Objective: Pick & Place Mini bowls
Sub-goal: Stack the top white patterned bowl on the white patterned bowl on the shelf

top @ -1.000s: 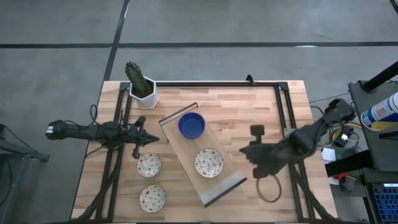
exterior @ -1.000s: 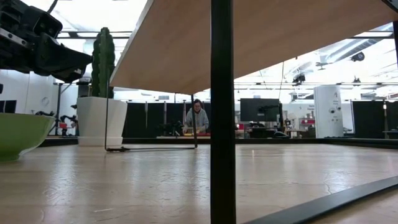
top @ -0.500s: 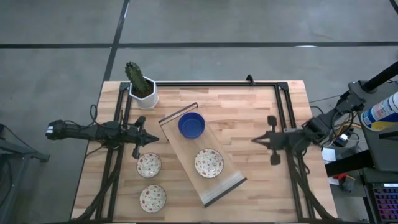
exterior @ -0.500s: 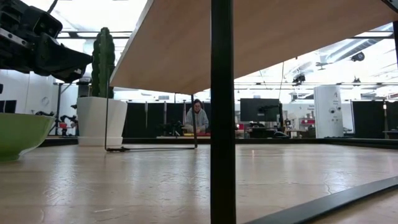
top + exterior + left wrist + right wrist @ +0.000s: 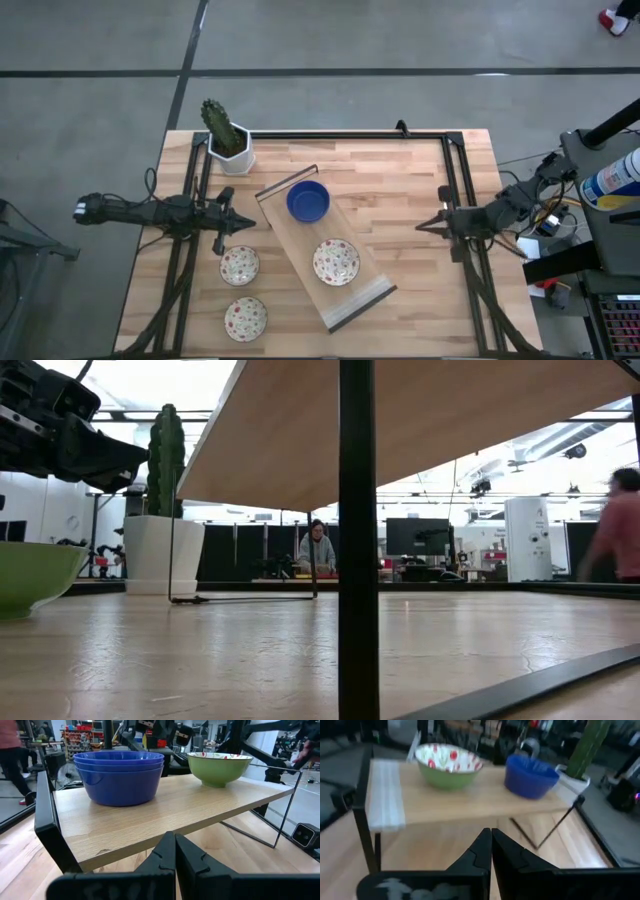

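A stack of cobalt blue mini bowls and one floral mini bowl stand on a raised wooden shelf set slantwise mid-table. Two more floral bowls rest on the table near its left front. My left gripper is shut, level, just left of the shelf. Its wrist view shows its tips facing the blue stack and a green-sided floral bowl. My right gripper is shut near the right edge, and its tips point at the shelf.
A cactus in a white hexagonal pot stands at the far left corner. Black frame rails run along the table's sides and far edge. Bare wood lies between the shelf and my right gripper. People show in the room behind.
My right arm has drawn back from above the table's right half toward the right edge and has levelled out, its gripper pointing left. The bowls, the shelf and my left arm have stayed put. A person has walked into the low view at the right.
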Robot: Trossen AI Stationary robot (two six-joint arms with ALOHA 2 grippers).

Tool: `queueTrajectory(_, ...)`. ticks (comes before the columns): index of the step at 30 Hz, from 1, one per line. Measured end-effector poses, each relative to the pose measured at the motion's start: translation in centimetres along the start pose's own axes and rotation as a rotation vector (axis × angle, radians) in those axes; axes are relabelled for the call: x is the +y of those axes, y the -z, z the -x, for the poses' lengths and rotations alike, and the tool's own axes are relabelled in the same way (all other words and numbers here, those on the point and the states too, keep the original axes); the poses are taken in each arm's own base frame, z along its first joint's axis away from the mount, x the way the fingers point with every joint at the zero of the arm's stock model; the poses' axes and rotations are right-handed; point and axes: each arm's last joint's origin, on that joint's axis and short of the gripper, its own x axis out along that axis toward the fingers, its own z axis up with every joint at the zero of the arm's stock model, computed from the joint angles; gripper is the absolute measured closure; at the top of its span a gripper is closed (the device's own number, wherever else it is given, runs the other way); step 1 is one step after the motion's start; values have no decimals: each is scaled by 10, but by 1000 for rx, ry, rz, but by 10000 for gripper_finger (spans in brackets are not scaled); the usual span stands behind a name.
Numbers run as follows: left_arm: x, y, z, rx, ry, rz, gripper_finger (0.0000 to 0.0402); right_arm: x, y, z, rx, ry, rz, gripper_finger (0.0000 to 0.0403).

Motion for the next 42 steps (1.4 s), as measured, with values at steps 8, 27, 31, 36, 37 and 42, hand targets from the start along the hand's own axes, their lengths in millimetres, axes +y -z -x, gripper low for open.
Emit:
queueTrajectory(8,0,0,0,0,0,0,402,-5,22,15,-146,-50,-65,394)
queueTrajectory(27,0,0,0,4,0,0,402,12,74,-4,-221,-196,-105,394)
queueTrajectory(31,0,0,0,4,0,0,402,15,79,-9,-247,-194,-106,394)
queueTrajectory(36,0,0,0,4,0,-1,402,17,81,-11,-254,-212,-114,394)
queueTrajectory(37,0,0,0,4,0,0,402,17,81,-11,-247,-214,-122,394)
queueTrajectory(42,0,0,0,4,0,0,402,17,81,-11,-243,-218,-149,394)
